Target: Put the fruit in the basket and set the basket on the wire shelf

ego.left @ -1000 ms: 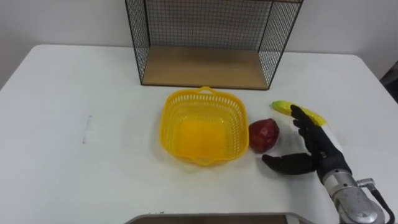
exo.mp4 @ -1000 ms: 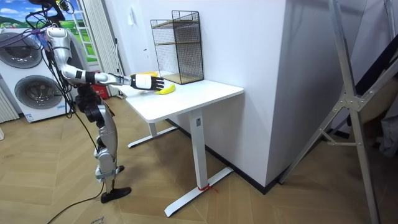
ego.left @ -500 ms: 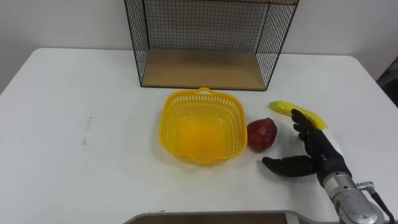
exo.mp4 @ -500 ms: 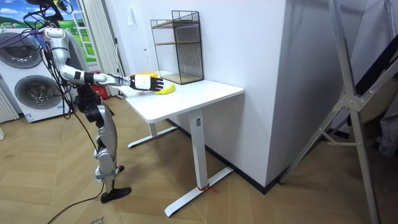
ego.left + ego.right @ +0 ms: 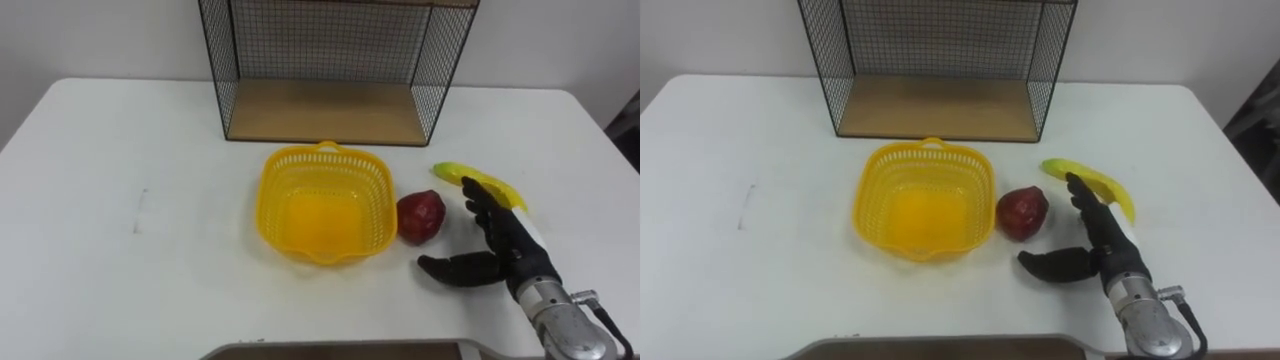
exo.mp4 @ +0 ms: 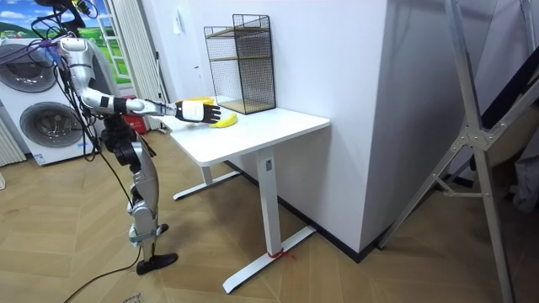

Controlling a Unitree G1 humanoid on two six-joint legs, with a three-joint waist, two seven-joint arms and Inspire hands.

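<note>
**Open hand closes in on the red fruit, basket empty**

The right hand (image 5: 515,255) is low over the white surface (image 5: 120,150) on the right side. Its fingers (image 5: 482,205) are straight and spread and its thumb is swung out to the left, so it is wide apart and holding nothing. The red fruit (image 5: 423,216) sits just left of that hand, right beside the basket's right wall. I cannot tell whether fruit and wall touch. The banana (image 5: 480,182) lies a little farther back and to the right. The fingertips reach up to its near edge, though contact is hard to call.

The yellow basket (image 5: 272,190) sits mid-surface with nothing in it, and the wire shelf (image 5: 335,65) stands just beyond it at the far edge. In the room view the robot stands at the end of the surface with its right arm stretched out over it.

By my read, this is the approach to the first pick. The red fruit looks round, firm and smooth-skinned, light enough for one hand but liable to roll if nudged. It wants a wrap around its widest part, thumb on the near side and fingers behind. The banana should be softer and easily bruised, so take it gently across the middle. The plastic basket looks light and a bit flexible, best held by the rim.
</note>
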